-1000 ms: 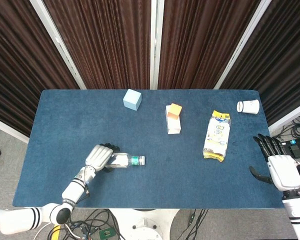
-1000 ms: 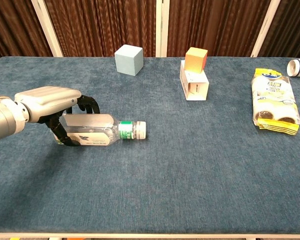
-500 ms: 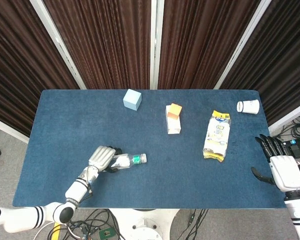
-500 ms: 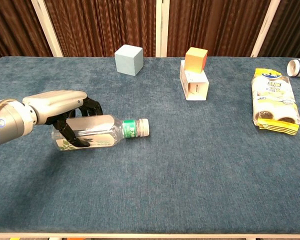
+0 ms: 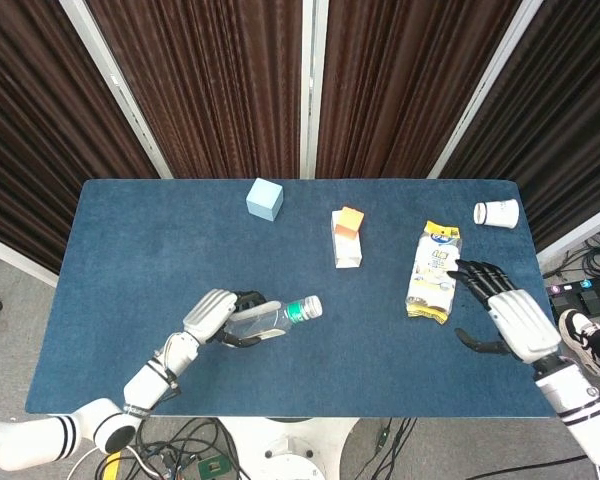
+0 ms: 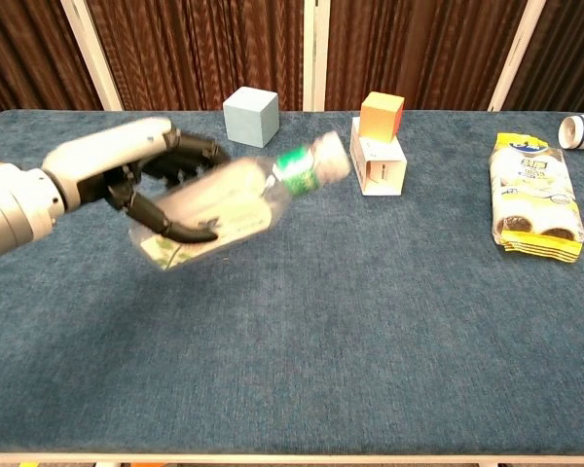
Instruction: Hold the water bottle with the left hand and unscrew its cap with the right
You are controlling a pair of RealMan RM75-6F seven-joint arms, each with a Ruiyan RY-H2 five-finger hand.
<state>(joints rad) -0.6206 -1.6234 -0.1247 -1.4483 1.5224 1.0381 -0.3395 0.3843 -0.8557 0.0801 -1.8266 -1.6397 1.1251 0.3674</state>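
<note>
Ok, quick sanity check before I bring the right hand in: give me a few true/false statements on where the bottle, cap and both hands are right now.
1. The left hand holds the water bottle off the table. True; the chest view shows it lifted and tilted, cap end up.
2. The cap is already off the bottle. False; it is on the neck.
3. The right hand grips the cap. False; it is open beside the yellow snack pack, far from the bottle.
4. The orange cube sits on top of the white box. True.
5. The paper cup stands upright beside the light blue cube. False; it lies on its side near the table's far right corner.
</note>
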